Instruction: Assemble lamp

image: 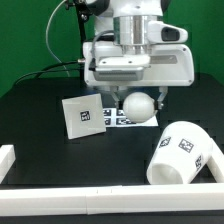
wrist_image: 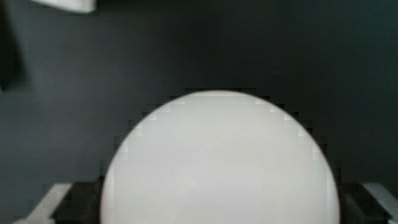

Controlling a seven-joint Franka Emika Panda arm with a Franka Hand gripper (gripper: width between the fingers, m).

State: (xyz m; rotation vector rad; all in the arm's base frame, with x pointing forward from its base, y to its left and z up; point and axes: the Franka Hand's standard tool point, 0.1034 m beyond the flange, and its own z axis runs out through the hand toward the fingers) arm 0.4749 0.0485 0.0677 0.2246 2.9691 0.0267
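Note:
My gripper is shut on the white round-headed bulb and holds it above the table, round head toward the exterior camera. In the wrist view the bulb fills the space between the dark fingers. The flat square lamp base with its tag lies tilted on the black table, to the exterior view's left of the bulb. The tapered shade lies on its side at the front on the exterior view's right; an edge of it shows in the wrist view.
The marker board lies flat behind the bulb, partly hidden by it. A white rail runs along the table's front edge, with a short piece at the exterior view's left. A green wall stands behind.

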